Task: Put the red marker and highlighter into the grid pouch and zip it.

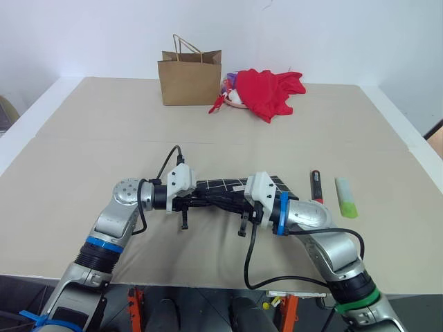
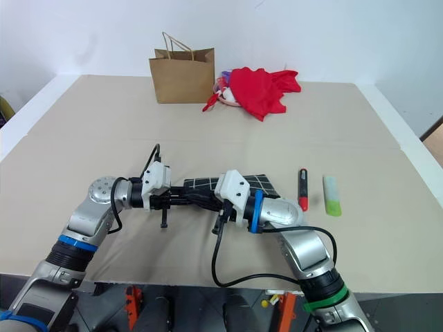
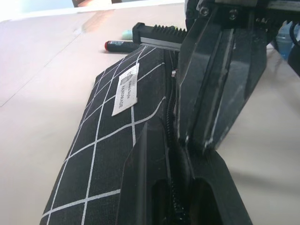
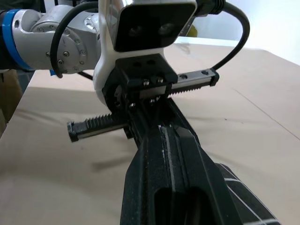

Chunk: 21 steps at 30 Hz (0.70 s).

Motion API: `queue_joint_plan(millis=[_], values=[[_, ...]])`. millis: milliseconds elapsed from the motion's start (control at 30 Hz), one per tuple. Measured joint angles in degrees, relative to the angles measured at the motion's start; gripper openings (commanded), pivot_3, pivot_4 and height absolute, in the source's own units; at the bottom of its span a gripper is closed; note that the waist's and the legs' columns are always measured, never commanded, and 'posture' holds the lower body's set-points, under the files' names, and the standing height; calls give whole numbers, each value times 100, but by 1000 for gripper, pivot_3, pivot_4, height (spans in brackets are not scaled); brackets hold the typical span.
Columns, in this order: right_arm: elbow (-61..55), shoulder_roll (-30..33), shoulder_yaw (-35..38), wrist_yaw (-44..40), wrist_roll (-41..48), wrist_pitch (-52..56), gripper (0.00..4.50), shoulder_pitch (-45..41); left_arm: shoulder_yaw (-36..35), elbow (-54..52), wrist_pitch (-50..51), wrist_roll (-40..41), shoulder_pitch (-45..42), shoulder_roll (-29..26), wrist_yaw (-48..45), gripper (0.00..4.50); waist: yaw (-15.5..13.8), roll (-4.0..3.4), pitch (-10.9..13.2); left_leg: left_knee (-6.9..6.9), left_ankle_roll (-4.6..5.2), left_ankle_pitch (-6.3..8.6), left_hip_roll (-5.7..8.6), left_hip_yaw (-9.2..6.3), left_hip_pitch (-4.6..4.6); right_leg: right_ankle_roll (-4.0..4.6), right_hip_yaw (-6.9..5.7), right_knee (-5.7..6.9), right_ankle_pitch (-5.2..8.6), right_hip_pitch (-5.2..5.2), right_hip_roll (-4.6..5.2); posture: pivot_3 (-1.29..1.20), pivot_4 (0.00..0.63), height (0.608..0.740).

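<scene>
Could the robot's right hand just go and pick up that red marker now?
Probably not yet: the right hand is shut on the grid pouch, as is the left hand. The red marker lies uncovered on the table just beyond it.

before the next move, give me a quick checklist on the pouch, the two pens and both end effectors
1. Flat black fabric grid pouch held off the beige table: ok, lifted between the two arms.
2. Left end effector shut on the pouch's zipper edge: ok.
3. Right end effector shut on the same edge: ok.
4. Slim red marker with black-and-red barrel inside the pouch: not ok, it lies on the table beside the pouch.
5. Chunky pale green highlighter inside the pouch: not ok, on the table just past the marker.
6. Zipper open enough for the pens: cannot tell, the fingers cover it.
</scene>
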State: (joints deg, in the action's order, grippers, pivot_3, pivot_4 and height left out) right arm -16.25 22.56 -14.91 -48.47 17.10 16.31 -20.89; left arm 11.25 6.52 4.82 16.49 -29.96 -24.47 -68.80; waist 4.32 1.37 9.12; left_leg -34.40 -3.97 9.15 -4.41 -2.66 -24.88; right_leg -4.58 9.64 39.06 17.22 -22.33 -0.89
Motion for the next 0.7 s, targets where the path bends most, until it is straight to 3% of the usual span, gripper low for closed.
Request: queue_joint_plan(millis=[533,567,600,667,700], values=[[178,-358,-43,-2,58,268,20,-264,13,116,-75,-85,-83,148,86,0,0,-1,0,0,-3,-2,1,-35,-14,8,-30,0,3,0,-1,0,150,740],[138,-326,-8,-10,110,316,632,-228,16,115,-75,-85,-82,155,86,0,-1,-1,0,0,-5,-3,2,-41,-16,8,-36,0,3,1,-1,0,150,740],[96,-288,12,-16,143,337,830,-191,16,115,-75,-85,-82,157,87,0,-2,-1,0,0,-5,-3,3,-45,-18,9,-39,0,3,1,-1,0,150,740],[-118,-114,126,-48,313,476,1922,-15,15,98,-82,-81,-82,156,89,0,-3,-1,1,0,-6,-3,3,-52,-20,12,-46,0,5,2,-1,0,150,740],[-145,-60,165,-58,349,509,2241,25,13,96,-87,-79,-82,149,89,0,-4,-1,1,0,-6,-3,4,-53,-20,12,-48,0,6,3,0,0,150,740]])
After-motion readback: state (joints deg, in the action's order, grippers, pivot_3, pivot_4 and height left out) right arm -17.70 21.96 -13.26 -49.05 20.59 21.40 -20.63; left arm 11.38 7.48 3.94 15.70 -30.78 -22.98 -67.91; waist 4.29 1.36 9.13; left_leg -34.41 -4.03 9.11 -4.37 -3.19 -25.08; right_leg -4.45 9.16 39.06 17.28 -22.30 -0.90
